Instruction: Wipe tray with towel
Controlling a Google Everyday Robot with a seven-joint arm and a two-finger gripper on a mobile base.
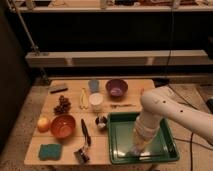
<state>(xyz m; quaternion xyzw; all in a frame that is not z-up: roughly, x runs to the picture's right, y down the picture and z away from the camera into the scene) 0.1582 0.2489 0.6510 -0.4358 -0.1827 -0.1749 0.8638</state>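
Note:
The dark-green tray lies at the front right of the wooden table. My white arm reaches down from the right over it. My gripper is over the tray's front middle, held well above the floor of the tray. A small pale towel shows under and around the gripper tip. The arm hides much of the tray's middle.
Left of the tray are a small dark cup, a black-handled brush, a teal pad, an orange bowl and a yellow fruit. Behind stand a purple bowl, a white cup and a pine cone.

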